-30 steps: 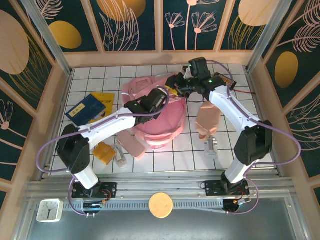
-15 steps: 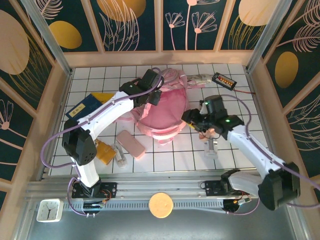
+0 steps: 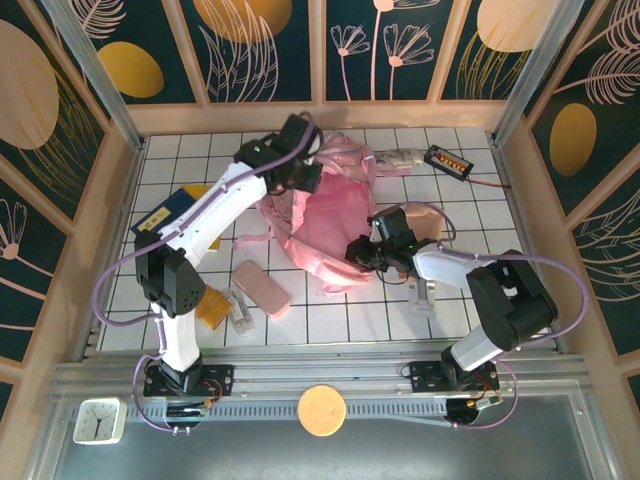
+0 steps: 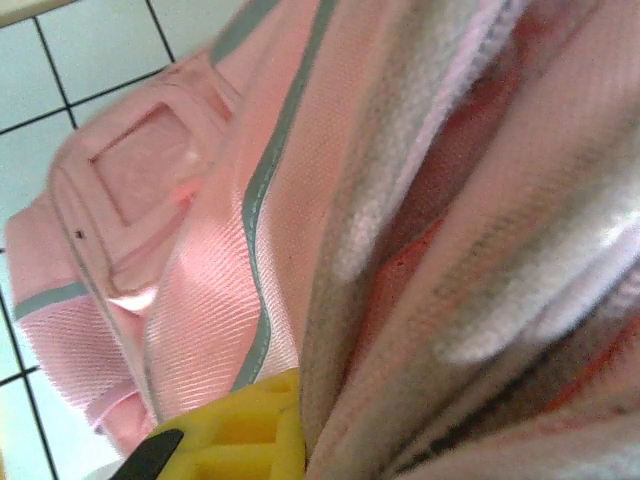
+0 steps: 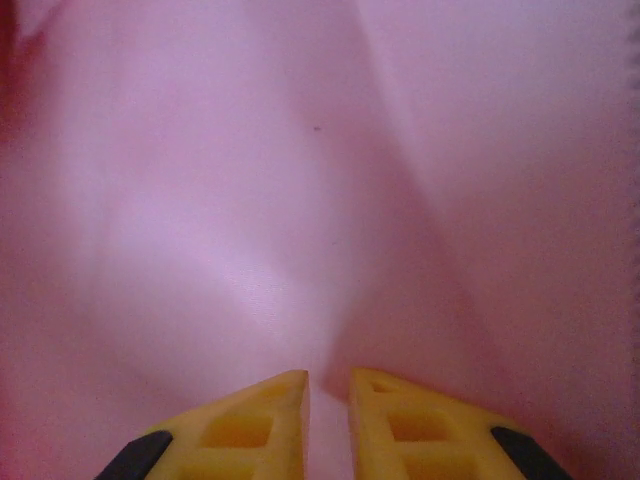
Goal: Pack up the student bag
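Observation:
The student bag (image 3: 325, 220), a large soft pink backpack, lies mid-table with its straps trailing left. My left gripper (image 3: 300, 168) is at the bag's far top edge, shut on a fold of it. In the left wrist view a yellow finger (image 4: 235, 432) presses against bunched pink fabric and grey-edged straps (image 4: 430, 230). My right gripper (image 3: 358, 252) is at the bag's near right edge. In the right wrist view its fingertips (image 5: 285, 395) stand almost together, and my right gripper (image 5: 329, 385) is just over the pink cloth (image 5: 300, 200), holding nothing.
A flat pink pencil case (image 3: 262, 288) lies near left of the bag, beside yellow packets (image 3: 210, 305). A blue book (image 3: 170, 218) is at the left. A beige pouch (image 3: 428, 222) lies right of the bag, with a clear item (image 3: 422, 296) below it and a black device (image 3: 447, 160) at the back right.
My right arm swung from behind the bag to its near right edge and its fingers partly closed. My left gripper moved to the back with the bag's top, pulling it up.

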Motion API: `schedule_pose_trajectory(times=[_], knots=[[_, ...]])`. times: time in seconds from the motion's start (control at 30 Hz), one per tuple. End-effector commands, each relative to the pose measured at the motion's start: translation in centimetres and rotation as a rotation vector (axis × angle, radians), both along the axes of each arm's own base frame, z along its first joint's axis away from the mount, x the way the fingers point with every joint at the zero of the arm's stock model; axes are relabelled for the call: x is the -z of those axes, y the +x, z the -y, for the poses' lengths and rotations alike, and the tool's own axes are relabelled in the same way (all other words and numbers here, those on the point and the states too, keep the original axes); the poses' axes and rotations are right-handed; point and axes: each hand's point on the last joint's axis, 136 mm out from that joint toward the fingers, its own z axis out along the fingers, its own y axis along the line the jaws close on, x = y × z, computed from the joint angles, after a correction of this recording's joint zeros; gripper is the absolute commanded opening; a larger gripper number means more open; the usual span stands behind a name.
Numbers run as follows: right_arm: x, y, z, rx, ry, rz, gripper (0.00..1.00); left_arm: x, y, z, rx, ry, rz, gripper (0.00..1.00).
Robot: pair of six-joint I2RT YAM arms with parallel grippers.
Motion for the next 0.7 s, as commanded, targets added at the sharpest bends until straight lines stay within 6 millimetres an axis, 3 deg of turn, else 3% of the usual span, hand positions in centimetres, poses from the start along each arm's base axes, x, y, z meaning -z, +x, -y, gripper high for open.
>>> schedule_pose_trajectory(times=[0.0,0.1,0.23,0.27,0.3,0.4,0.47,0.53,0.57,0.67], knots=[[2.4,1.2,1.7,0.026,-0.065,0.031,0.18,-9.3,3.8,-1.9,-0.074,-0.178,0.214,0.00],[3.5,1.9,2.2,0.032,-0.084,0.016,0.18,-9.8,4.7,-3.2,-0.105,-0.194,0.223,0.00],[2.0,2.7,1.7,0.018,-0.063,0.035,0.21,-7.3,4.5,-2.2,-0.065,-0.208,0.160,0.00],[0.9,3.0,1.3,0.007,-0.049,0.055,0.26,-6.5,4.2,-1.9,-0.053,-0.220,0.137,0.07],[-0.5,3.3,0.8,-0.007,-0.032,0.079,0.32,-5.7,3.8,-1.6,-0.042,-0.234,0.118,0.27],[-4.8,3.9,-0.6,-0.041,0.028,0.129,0.49,-4.8,2.3,-1.5,-0.020,-0.277,0.092,0.52],[-7.2,4.1,-1.1,-0.057,0.043,0.153,0.55,-4.6,0.9,-1.8,-0.012,-0.295,0.084,0.67],[-9.4,4.0,-1.1,-0.065,0.038,0.165,0.58,-4.6,-1.3,-2.0,0.024,-0.326,0.063,0.94],[-10.2,3.7,-0.7,-0.057,0.024,0.152,0.58,-4.3,-2.7,-2.1,0.050,-0.343,0.041,0.99],[-11.5,2.2,1.5,-0.004,-0.055,0.078,0.59,-3.4,-6.1,-4.5,0.005,-0.331,0.021,0.99]])
